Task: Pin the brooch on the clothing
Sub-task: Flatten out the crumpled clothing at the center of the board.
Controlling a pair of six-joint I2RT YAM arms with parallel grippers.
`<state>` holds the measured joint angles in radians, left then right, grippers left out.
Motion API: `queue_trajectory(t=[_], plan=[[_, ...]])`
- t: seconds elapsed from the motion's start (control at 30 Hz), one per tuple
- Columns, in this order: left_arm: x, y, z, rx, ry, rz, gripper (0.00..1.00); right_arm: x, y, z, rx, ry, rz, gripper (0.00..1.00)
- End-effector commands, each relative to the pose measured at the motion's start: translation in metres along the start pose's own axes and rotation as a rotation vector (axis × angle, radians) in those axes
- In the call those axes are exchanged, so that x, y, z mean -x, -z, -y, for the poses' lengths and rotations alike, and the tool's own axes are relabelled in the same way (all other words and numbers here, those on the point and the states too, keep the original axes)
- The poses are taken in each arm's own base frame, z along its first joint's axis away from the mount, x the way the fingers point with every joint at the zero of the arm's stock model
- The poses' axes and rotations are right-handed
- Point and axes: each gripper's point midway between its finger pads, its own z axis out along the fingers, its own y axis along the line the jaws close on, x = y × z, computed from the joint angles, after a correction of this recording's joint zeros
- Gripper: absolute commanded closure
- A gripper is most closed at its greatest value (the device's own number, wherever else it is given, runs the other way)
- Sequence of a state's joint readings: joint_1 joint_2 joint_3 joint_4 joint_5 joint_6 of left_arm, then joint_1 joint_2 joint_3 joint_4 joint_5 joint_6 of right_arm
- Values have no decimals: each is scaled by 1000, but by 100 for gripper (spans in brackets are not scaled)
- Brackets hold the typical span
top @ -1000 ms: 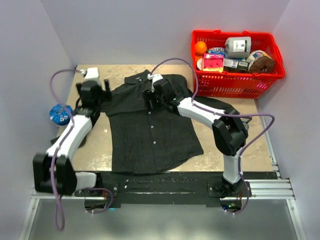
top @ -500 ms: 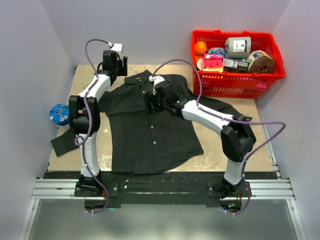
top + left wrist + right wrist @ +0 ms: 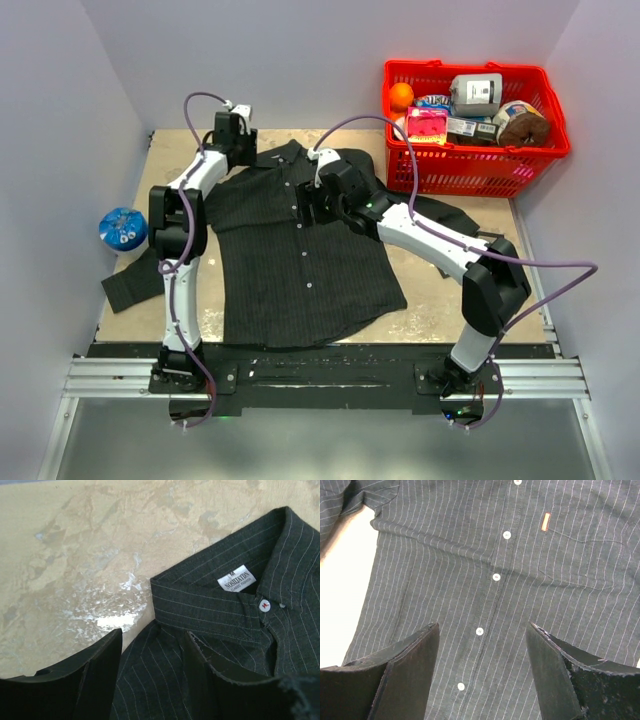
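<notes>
Shirt (image 3: pixel 300 260) spread on worktop (image 3: pixel 75 555); left fingers (image 3: pixel 95 675) parted, empty, over collar (image 3: pixel 200 605); right fingers (image 3: pixel 405 670) wide apart, empty, above buttons (image 3: pixel 496 577).

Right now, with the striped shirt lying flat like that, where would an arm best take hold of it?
Probably the collar: it is a folded, likely stiffer edge raised a little above the flat shirt. The left gripper, open just by it, could come down from the bare table side and pinch that edge.
</notes>
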<state>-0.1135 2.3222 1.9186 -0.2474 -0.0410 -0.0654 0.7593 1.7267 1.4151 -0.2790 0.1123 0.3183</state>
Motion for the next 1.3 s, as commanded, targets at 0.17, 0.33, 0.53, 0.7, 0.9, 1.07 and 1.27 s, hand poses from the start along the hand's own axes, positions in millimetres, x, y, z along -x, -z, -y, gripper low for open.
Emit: queue_trajectory(t=[0.17,0.33,0.53,0.7,0.9,1.07,1.27], plan=[[-13,-18,2,-27,30,-57,46,7,4,-7,28,-22,25,28],[-23,-30,6,-55,9,-65,53,8,10,-5,17,-37,40,28],[-36,-45,17,-115,19,-76,75,3,13,-3,10,-58,42,29],[-13,-44,15,-104,55,-2,100,-8,9,5,-32,-50,24,29],[27,-44,2,-85,112,142,100,-20,0,16,-93,-39,-18,29],[57,-49,-15,-85,152,266,100,-26,-7,27,-161,-23,-52,28],[76,-60,-28,-94,159,338,100,-37,-14,36,-219,0,-109,26]])
